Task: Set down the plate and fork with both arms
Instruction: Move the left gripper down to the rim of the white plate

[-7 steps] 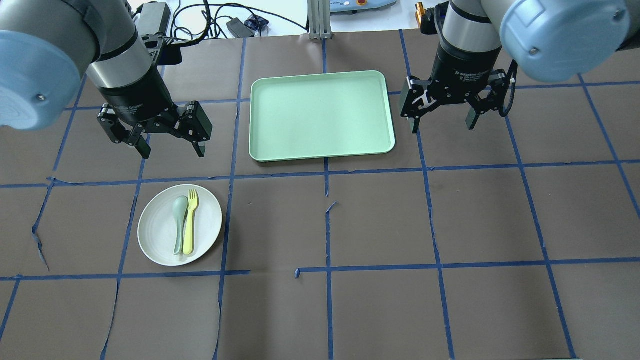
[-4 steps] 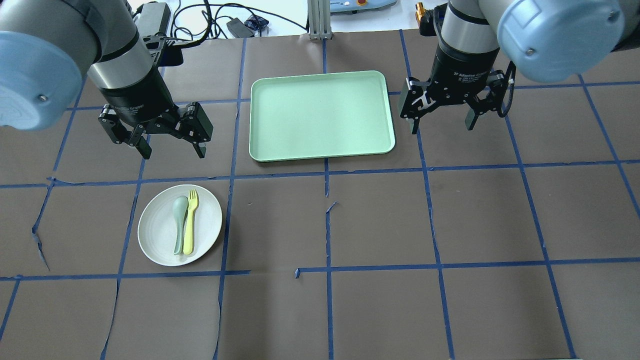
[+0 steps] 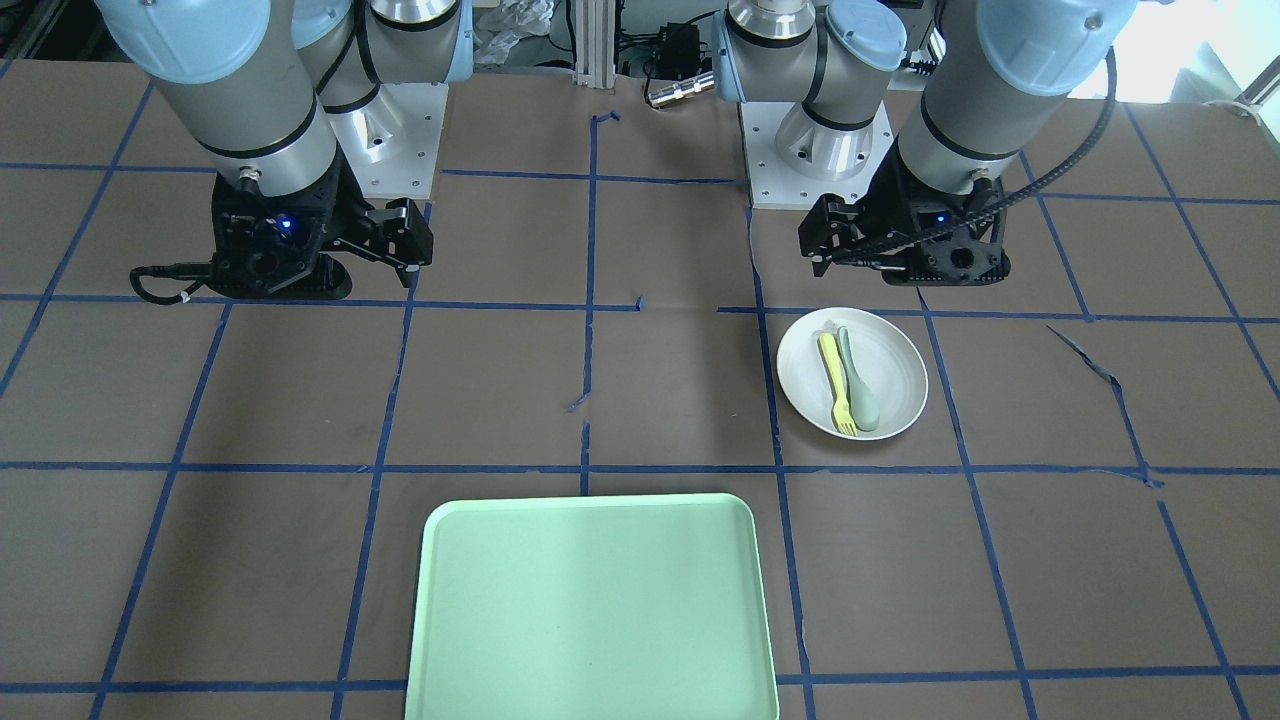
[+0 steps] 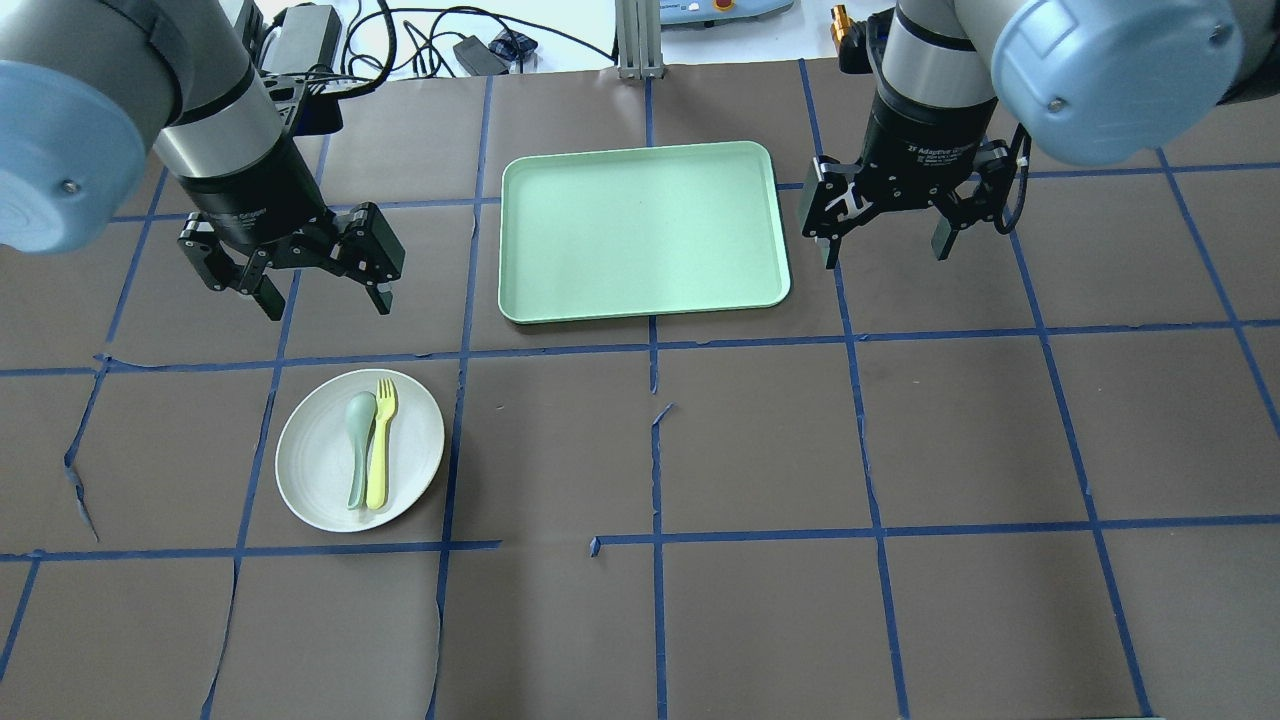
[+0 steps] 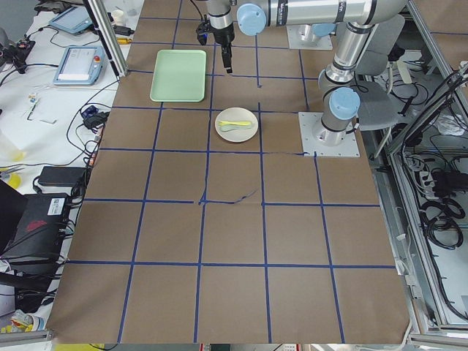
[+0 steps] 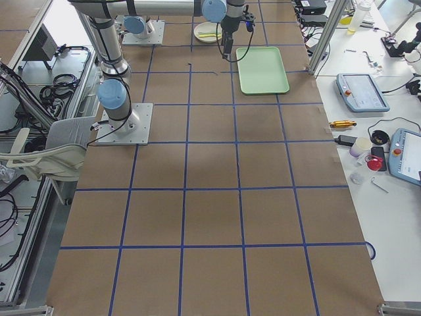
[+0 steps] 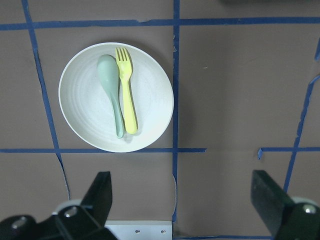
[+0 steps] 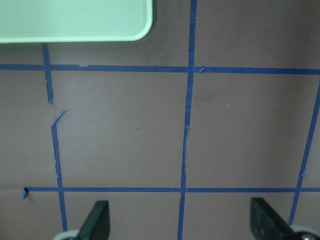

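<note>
The off-white plate (image 4: 318, 492) lies on the brown table at the left, near side. On it lie the pale-yellow fork (image 4: 379, 452) and a grey-green spoon (image 4: 358, 448), side by side. My left gripper (image 4: 325, 300) is open and empty, above the table just beyond the plate. The left wrist view shows the plate (image 7: 82, 105) and fork (image 7: 128, 97) ahead of the open fingers (image 7: 100, 192). My right gripper (image 4: 885, 250) is open and empty, right of the tray. In the front-facing view the plate (image 3: 897, 365) sits below the left gripper (image 3: 900, 265).
A pale-green rectangular tray (image 4: 640, 230) lies at the far middle of the table; its corner shows in the right wrist view (image 8: 75, 20). Blue tape lines grid the brown cover. Cables and devices lie past the far edge (image 4: 480, 45).
My left gripper has moved a little to the left and away from the tray, still open. The right gripper has barely moved. Plate, fork and spoon have not moved.
</note>
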`<action>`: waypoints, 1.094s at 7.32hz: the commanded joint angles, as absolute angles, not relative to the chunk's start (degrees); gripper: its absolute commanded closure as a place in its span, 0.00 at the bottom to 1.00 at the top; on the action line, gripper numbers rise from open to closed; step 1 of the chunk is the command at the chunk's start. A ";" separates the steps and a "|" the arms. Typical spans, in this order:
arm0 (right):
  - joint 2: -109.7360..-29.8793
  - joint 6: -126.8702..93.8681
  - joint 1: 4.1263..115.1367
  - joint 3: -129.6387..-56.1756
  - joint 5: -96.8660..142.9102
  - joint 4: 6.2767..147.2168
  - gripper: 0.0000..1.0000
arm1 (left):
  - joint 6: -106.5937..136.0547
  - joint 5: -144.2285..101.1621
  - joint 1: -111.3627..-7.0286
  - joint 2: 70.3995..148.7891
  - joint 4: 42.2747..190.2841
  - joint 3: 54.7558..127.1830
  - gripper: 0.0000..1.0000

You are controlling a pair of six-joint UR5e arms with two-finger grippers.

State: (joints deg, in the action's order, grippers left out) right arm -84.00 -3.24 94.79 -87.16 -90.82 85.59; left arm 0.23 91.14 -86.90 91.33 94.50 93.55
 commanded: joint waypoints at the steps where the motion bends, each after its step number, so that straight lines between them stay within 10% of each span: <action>1: -83.94 -2.99 94.75 -87.19 -91.05 85.35 0.00 | 0.09 91.14 -84.20 91.05 91.16 96.84 0.00; 8: -83.41 -3.60 94.66 -87.89 -91.14 85.17 0.00 | -19.04 90.44 -70.34 91.49 78.02 109.03 0.02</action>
